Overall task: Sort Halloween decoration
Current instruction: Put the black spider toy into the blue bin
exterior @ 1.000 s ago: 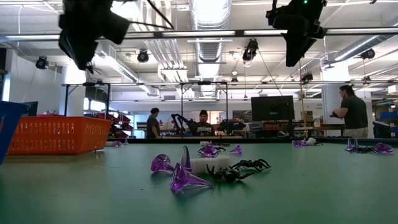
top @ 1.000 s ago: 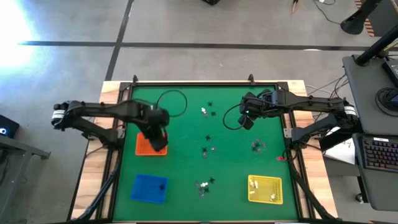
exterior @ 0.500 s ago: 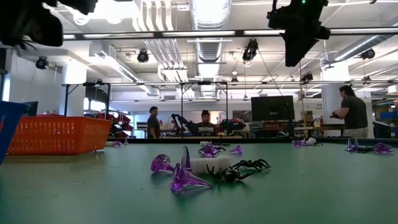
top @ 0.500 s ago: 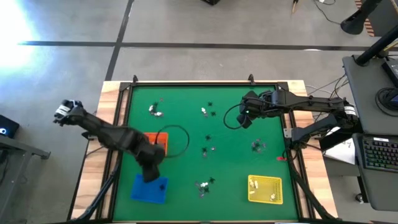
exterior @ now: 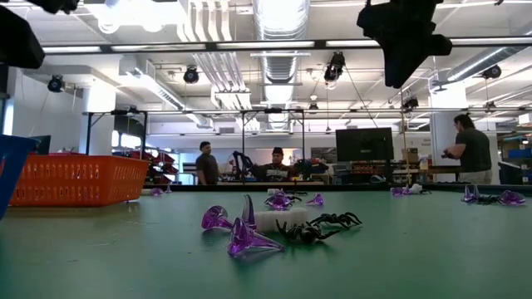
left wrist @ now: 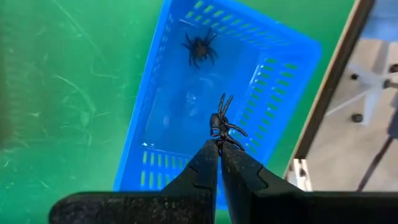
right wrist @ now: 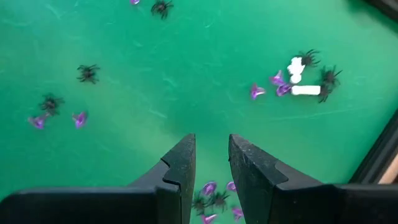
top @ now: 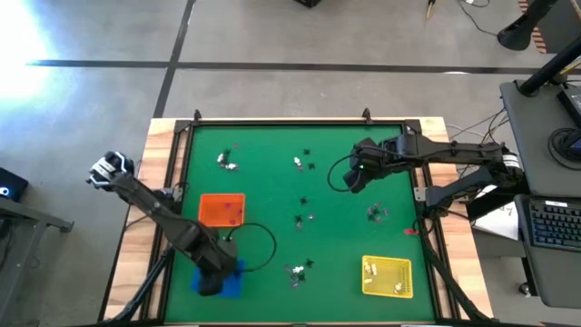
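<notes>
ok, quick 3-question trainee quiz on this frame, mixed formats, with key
1. True or false: the left gripper is shut on a black spider above the blue tray.
2. Multiple choice: what already lies in the blue tray? A) a white trinket B) another black spider C) a purple trinket
3. Fill in: the right gripper hangs over the green table with its fingers ____ and nothing between them.

Key: 1 true; 2 B; 3 open.
</notes>
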